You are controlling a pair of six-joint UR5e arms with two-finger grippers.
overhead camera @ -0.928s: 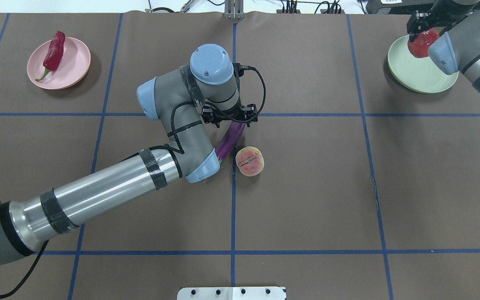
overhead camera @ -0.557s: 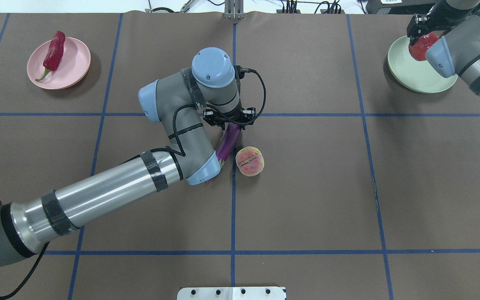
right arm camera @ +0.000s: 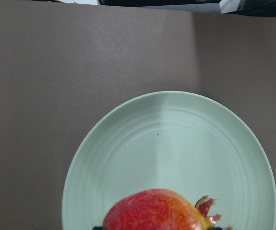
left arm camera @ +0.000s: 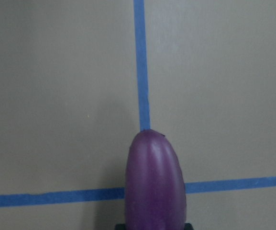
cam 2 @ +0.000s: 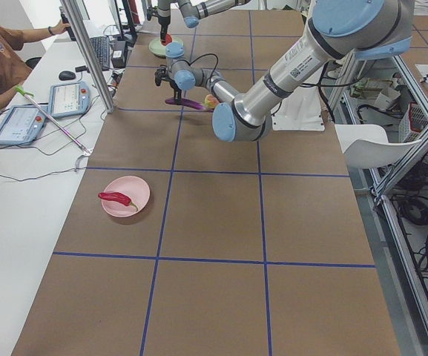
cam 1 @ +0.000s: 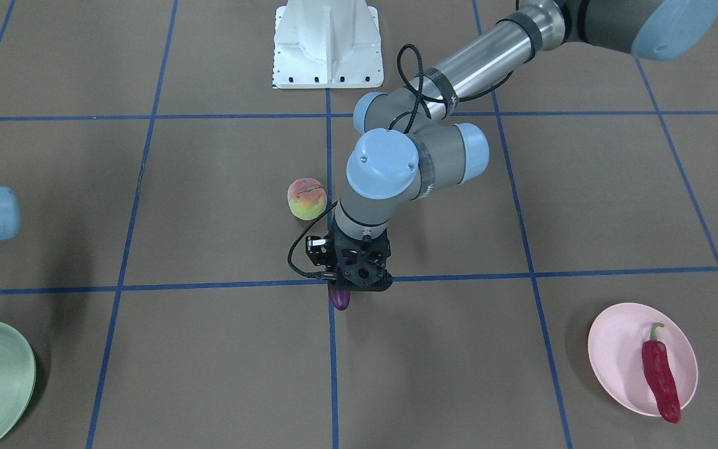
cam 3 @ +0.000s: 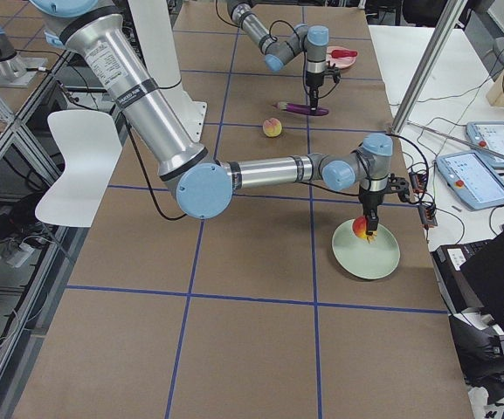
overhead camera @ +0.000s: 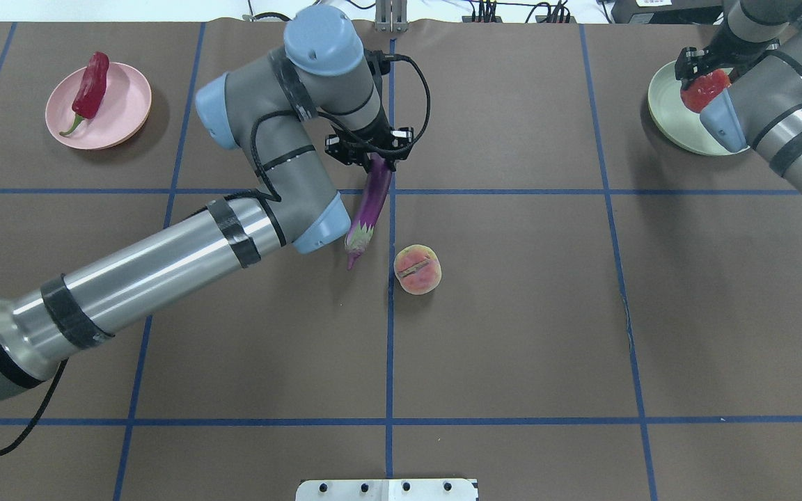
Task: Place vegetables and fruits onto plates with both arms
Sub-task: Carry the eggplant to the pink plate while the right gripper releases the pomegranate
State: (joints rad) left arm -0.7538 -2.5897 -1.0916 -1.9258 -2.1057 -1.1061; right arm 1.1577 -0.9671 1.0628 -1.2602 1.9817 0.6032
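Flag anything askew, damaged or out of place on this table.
The chili pepper overhangs the rim of the pink plate. The left pincer grips the eggplant near one end, off-centre.

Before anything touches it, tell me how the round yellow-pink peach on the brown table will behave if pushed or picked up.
The round yellow-pink peach rests ball-shaped on the flat brown table, so a sideways push would probably roll it. Its curved sides offer no flat faces, so an off-centre squeeze may let it slip.
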